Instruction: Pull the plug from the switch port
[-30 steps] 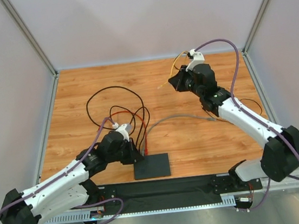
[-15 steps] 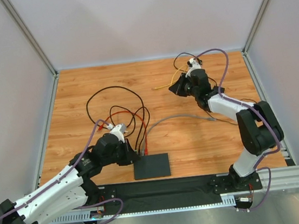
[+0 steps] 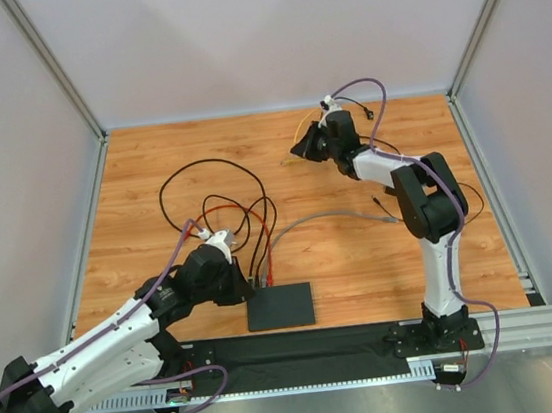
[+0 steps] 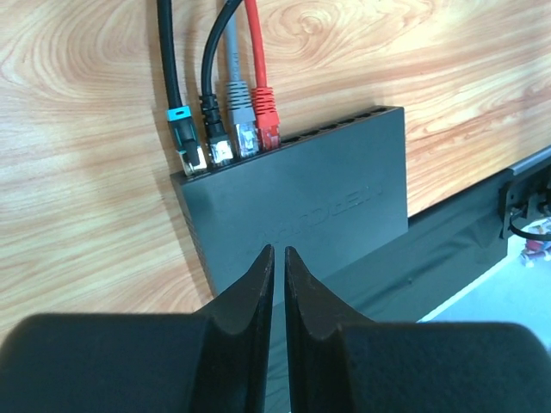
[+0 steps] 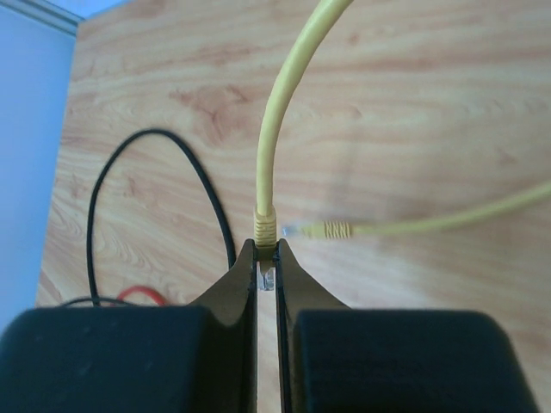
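The switch (image 3: 279, 307) is a flat black box near the table's front edge. In the left wrist view the switch (image 4: 301, 206) has four plugs in its sockets: black with a teal tab (image 4: 182, 142), black (image 4: 215, 142), grey (image 4: 242, 129) and red (image 4: 268, 120). My left gripper (image 4: 277, 251) is shut and empty, hovering over the switch's top; it also shows in the top view (image 3: 253, 282). My right gripper (image 5: 266, 245) is shut on a yellow plug (image 5: 265, 226) with its yellow cable, held at the far middle of the table (image 3: 299, 151), away from the switch.
The yellow cable's other plug (image 5: 325, 230) lies loose on the wood. Black cable loops (image 3: 199, 191) and a red cable (image 3: 226, 211) lie behind the switch. A grey cable (image 3: 328, 216) runs right. A black strip (image 3: 304, 349) lines the front edge.
My right arm has come down lower over the far side of the table, carrying the yellow plug. My left gripper has stayed by the switch's left end.
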`<state>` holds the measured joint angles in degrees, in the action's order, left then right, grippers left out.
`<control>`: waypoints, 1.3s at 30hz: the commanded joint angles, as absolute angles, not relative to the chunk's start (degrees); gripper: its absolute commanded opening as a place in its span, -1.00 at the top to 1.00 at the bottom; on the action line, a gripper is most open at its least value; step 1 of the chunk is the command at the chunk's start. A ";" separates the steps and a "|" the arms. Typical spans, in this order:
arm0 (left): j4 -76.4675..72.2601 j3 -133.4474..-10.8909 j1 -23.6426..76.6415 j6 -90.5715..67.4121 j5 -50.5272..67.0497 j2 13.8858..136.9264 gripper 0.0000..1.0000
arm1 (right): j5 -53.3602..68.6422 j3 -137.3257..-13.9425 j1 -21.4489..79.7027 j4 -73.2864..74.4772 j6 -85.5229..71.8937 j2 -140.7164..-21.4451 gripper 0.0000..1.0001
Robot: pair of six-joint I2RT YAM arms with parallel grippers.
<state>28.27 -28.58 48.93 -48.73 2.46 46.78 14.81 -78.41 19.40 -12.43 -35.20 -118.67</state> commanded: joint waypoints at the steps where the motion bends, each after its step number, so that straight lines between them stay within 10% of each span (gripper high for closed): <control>1: 27.33 -30.32 48.60 -47.20 1.76 47.55 0.68 | 18.10 -86.37 19.51 -16.07 -38.40 -123.74 0.99; 11: 25.49 -31.11 46.85 -46.40 3.51 51.24 0.67 | 21.00 -115.73 20.56 -4.31 -44.03 -139.03 0.92; 24: 25.22 -30.50 46.76 -47.11 3.96 50.98 0.67 | 19.25 -123.48 23.64 7.20 -41.04 -145.99 0.58; 30: 25.84 -30.59 46.84 -47.37 3.60 50.71 0.67 | 18.02 -117.52 24.61 7.21 -37.10 -140.98 0.00; 39: 27.51 -31.73 46.85 -47.90 2.47 49.66 0.68 | 16.79 -102.85 24.96 2.91 -33.93 -128.77 -0.17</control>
<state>26.70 -28.84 47.11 -47.64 3.68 51.09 17.61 -106.13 24.62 6.66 -36.14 -137.08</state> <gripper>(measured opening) 0.162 0.584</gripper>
